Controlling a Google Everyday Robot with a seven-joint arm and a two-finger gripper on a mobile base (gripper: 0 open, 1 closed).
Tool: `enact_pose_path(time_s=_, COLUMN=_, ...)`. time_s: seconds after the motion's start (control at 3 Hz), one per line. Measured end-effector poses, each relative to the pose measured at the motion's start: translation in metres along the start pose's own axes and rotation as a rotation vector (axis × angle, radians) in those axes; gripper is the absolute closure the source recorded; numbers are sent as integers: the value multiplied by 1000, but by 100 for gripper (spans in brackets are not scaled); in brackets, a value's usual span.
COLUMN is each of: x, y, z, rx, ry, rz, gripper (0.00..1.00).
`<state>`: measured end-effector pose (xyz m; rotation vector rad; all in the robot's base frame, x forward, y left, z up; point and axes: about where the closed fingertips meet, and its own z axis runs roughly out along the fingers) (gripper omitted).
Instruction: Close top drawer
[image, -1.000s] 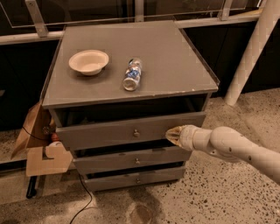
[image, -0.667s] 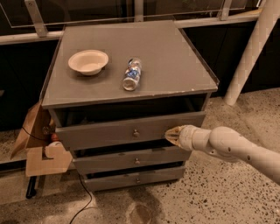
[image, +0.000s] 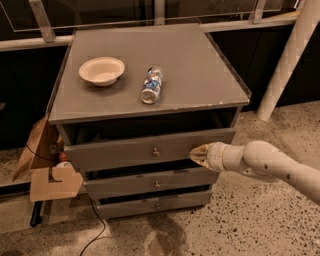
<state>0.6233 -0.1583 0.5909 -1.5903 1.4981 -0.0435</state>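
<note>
I register no shift since the earlier frames — the gripper (image: 196, 154) sits at the same spot, its tip against the front panel of the top drawer (image: 115, 152), right of the knob (image: 156, 151). The drawer stands partly pulled out beneath the cabinet top (image: 200, 75). Gripper state — shut. On the top: a bowl (image: 102, 70), and beside it a can (image: 151, 85) lying on its side.

Arm (image: 270, 165) was chunky off-white tubing with tiny dark dots; yellowish tapered tool (image: 195, 154) sat at the top drawer (image: 125, 150) front.
</note>
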Motion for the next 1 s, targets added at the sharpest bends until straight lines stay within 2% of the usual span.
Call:
enact_pose_path(time_s=0.33, x=-10, y=15, z=-26, rx=-74, ry=-32, rz=64, gripper=100)
enact_pose_path(time_s=0.67, x=-24, y=38, z=-56, rx=-167, ry=-53, rz=162, gripper=100)
enact_pose_path(time_s=1.0, x=-28, y=42, z=-57, rx=-187, ry=-64, rz=166, gripper=81)
